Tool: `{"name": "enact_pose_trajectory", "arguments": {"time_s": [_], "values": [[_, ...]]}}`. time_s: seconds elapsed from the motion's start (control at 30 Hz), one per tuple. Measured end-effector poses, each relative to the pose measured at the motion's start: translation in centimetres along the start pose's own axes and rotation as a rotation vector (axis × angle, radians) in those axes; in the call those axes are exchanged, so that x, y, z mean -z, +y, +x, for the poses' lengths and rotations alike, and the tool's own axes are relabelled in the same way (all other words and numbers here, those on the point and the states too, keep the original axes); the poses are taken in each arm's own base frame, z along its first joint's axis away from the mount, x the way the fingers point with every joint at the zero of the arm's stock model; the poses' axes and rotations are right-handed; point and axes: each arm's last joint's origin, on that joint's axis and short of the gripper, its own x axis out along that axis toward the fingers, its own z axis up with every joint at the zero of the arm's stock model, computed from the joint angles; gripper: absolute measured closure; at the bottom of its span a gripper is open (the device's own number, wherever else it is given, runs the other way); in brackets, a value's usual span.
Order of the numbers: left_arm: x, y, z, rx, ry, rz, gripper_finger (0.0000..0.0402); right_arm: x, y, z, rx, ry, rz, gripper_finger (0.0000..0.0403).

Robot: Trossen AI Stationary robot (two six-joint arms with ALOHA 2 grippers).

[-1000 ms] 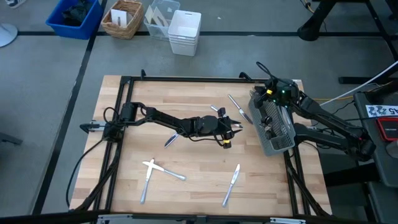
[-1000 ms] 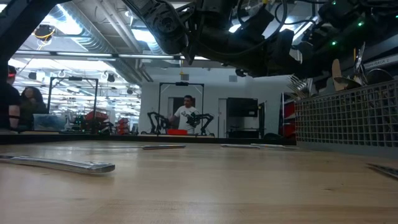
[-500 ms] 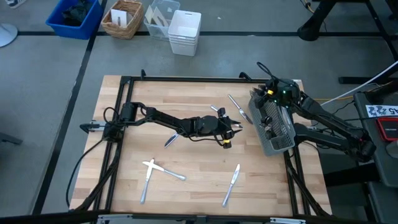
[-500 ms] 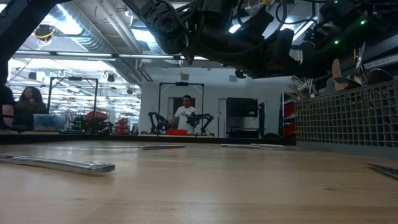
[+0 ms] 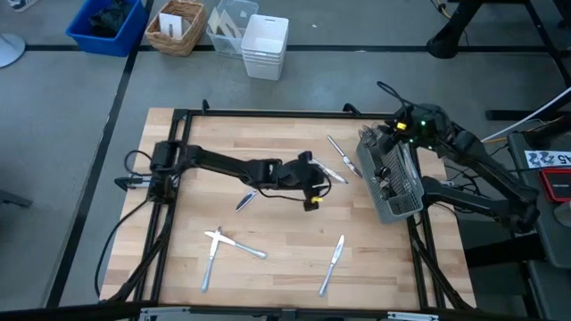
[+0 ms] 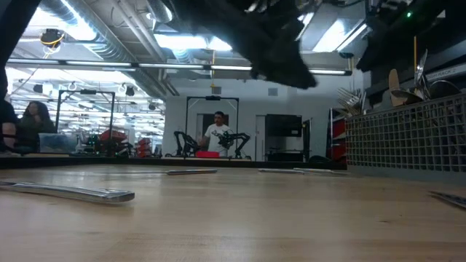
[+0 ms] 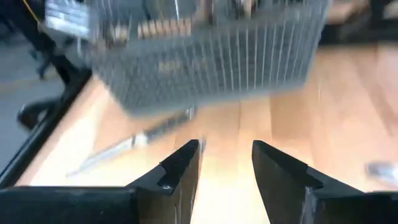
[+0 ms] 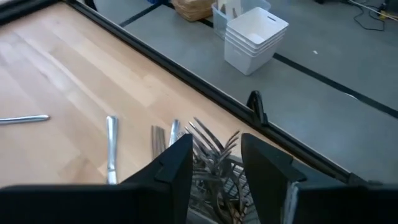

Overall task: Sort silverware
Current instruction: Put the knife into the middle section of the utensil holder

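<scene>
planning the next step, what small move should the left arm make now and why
Probably ease the left gripper back to the left, away from the caddy, toward the knife lying nearer its own base. Its jaws stand open and empty, still pointed toward the caddy.

I find almost nothing I can read from here. The one piece of lettering is on a white label (image 5: pixel 550 159) stuck to the red and black unit (image 5: pixel 551 183) off the right edge of my desk (image 5: pixel 268 152), and its dark characters are too small for me to make out. I see no print on the white bins (image 5: pixel 265 46), the blue crate (image 5: pixel 107 25) or the wicker basket (image 5: pixel 176 27) on the floor beyond the desk. The room behind shows no sign I can read.
</scene>
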Motion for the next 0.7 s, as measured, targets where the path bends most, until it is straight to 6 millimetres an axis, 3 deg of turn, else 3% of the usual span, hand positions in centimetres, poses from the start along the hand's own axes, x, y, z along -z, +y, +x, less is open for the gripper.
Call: {"name": "enact_pose_trajectory", "arguments": {"time_s": [0.2,0.4,0.7], "values": [[1.3,1.8,-2.6,-0.008,0.269,0.011,0.0259,-0.8,0.2,-1.4,-0.089,-0.021,0.004,0.0265],[4.6,3.6,-4.9,-0.080,0.604,-0.146,0.0259,-0.4,0.7,-1.7,-0.291,0.029,0.013,0.0265],[9.6,3.4,-6.4,-0.208,0.889,-0.328,0.0259,-0.3,1.3,-1.8,-0.494,0.055,0.014,0.0265]]}}
